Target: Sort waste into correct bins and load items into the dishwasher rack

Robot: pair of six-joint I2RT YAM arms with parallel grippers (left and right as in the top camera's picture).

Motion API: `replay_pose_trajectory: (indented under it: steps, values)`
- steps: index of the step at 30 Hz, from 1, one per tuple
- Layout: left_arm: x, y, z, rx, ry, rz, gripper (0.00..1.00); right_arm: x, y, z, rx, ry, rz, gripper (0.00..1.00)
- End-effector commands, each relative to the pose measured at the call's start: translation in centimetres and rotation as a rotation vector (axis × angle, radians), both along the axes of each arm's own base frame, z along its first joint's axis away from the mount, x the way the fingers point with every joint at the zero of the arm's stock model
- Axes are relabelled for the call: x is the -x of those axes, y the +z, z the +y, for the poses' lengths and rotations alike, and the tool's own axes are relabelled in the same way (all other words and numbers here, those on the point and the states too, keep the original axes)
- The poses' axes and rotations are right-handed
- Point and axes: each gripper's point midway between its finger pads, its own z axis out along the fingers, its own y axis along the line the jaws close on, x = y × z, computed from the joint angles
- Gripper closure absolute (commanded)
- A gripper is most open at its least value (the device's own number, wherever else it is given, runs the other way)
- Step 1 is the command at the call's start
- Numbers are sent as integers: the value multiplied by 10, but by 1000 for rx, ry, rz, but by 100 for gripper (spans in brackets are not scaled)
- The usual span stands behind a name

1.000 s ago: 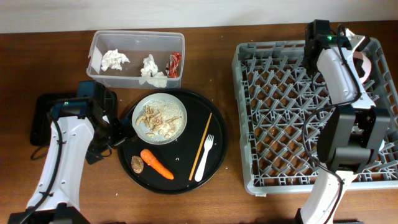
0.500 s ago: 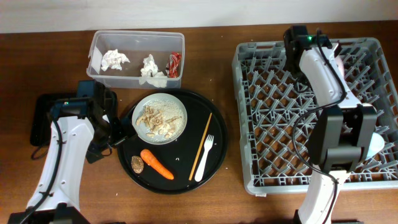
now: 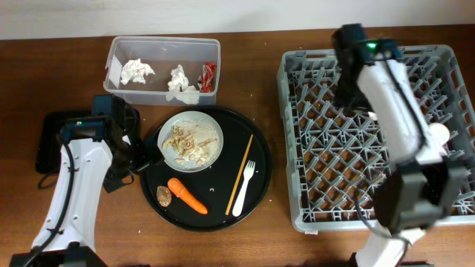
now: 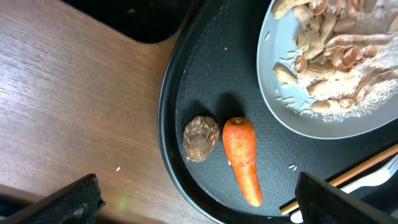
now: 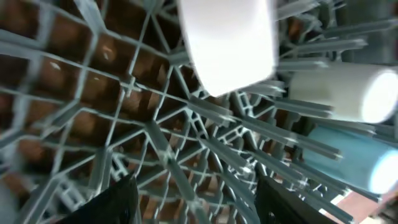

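Rack (image 3: 291, 148): biggest thing, right side of table. Right pincer (image 5: 196, 205) above pegs, fingers apart, nothing in it.
Round tray (image 3: 260, 200): holds bowl, fork (image 3: 245, 185), carrot, lump.
Tub (image 3: 159, 83): tissues (image 3: 136, 72), red wrapper (image 3: 208, 76) inside.
Bowl (image 3: 214, 154): full of scraps (image 3: 185, 141), near carrot.
White cup (image 5: 339, 93), blue cup (image 5: 348, 158): lie on sides in rack, side by side. If right arm drops, could knock them.
Carrot (image 4: 242, 155): to the right of left pincer (image 4: 205, 208), wide open, empty.
Lump (image 4: 200, 138): just beside carrot. Wide pincer may grab both, or nudge carrot so it rolls into bowl.
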Motion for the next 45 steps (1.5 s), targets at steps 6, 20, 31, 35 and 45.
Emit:
replay_pose_trajectory:
  steps: [6, 20, 31, 35, 45]
  values:
    - [-30, 7, -32, 0, -195, -148, 0, 82, 106, 25, -511, 173, -160, 2]
    - [-33, -66, -107, -215, -721, 2, 6, 118, 45, 36, -605, 108, 64, 1]
    - [-10, -110, -137, -230, -877, 125, 30, 118, 45, 36, -605, 108, 64, 0]
    - [-8, -117, -136, -227, -876, 118, 45, 118, 45, 36, -605, 108, 64, 0]
    - [-18, -118, -141, -224, -872, 70, 74, 118, 45, 36, -605, 107, 65, 0]
